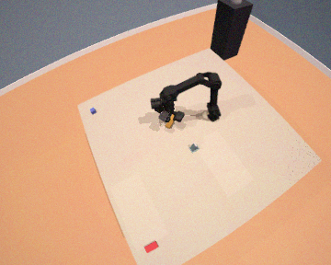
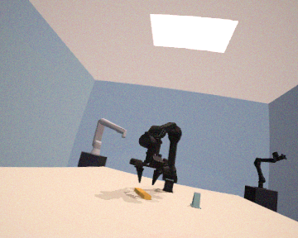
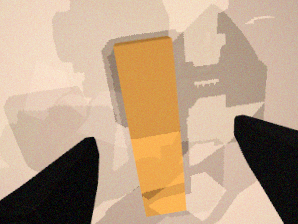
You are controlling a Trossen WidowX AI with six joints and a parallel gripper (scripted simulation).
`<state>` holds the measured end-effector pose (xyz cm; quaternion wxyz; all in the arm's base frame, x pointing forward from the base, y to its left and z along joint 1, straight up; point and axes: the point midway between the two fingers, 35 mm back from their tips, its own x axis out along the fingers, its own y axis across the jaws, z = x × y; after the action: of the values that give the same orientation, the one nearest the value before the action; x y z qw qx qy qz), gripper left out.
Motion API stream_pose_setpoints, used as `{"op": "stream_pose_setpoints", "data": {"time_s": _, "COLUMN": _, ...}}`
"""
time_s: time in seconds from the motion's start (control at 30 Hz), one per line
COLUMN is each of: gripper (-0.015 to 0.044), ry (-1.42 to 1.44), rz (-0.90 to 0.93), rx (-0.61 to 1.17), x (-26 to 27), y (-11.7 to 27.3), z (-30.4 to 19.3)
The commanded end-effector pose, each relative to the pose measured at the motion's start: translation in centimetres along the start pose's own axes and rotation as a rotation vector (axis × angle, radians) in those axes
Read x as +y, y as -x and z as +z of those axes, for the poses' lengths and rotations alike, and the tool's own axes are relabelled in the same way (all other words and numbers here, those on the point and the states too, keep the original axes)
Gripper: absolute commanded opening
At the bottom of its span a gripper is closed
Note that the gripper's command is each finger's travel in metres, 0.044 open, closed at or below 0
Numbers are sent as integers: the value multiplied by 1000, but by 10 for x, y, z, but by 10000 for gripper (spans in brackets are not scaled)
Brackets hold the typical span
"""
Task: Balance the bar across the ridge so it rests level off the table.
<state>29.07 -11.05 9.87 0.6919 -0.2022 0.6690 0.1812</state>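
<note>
An orange bar (image 1: 169,123) (image 2: 142,193) (image 3: 150,90) lies flat on the pale table (image 1: 141,156) (image 2: 64,215). My gripper (image 1: 171,116) (image 2: 146,183) (image 3: 166,135) is open and empty, pointing down a little above the bar. In the wrist view the bar runs lengthwise between the two spread fingers, with space on both sides, and neither finger touches it. The small grey-teal ridge (image 1: 193,147) (image 2: 196,200) stands apart from the bar, with nothing on it; it is out of the wrist view. The gripper partly hides the bar in the top view.
A red block (image 1: 151,247) lies near one table corner and a small blue cube (image 1: 93,110) near another. A dark pedestal (image 1: 229,29) stands beyond the table edge. A white arm (image 2: 98,136) and another black arm (image 2: 258,169) stand in the background on dark pedestals.
</note>
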Motion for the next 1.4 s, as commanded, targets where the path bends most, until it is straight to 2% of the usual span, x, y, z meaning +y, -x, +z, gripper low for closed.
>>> {"op": "stream_pose_setpoints", "data": {"time_s": 0.0, "gripper": 315, "ry": 5, "rz": 17, "rx": 7, "x": 3, "y": -24, "z": -2}}
{"op": "stream_pose_setpoints", "data": {"time_s": 0.8, "gripper": 315, "ry": 5, "rz": 17, "rx": 7, "x": 3, "y": -51, "z": -2}}
{"op": "stream_pose_setpoints", "data": {"time_s": 1.37, "gripper": 315, "ry": 5, "rz": 17, "rx": 7, "x": 3, "y": -51, "z": -2}}
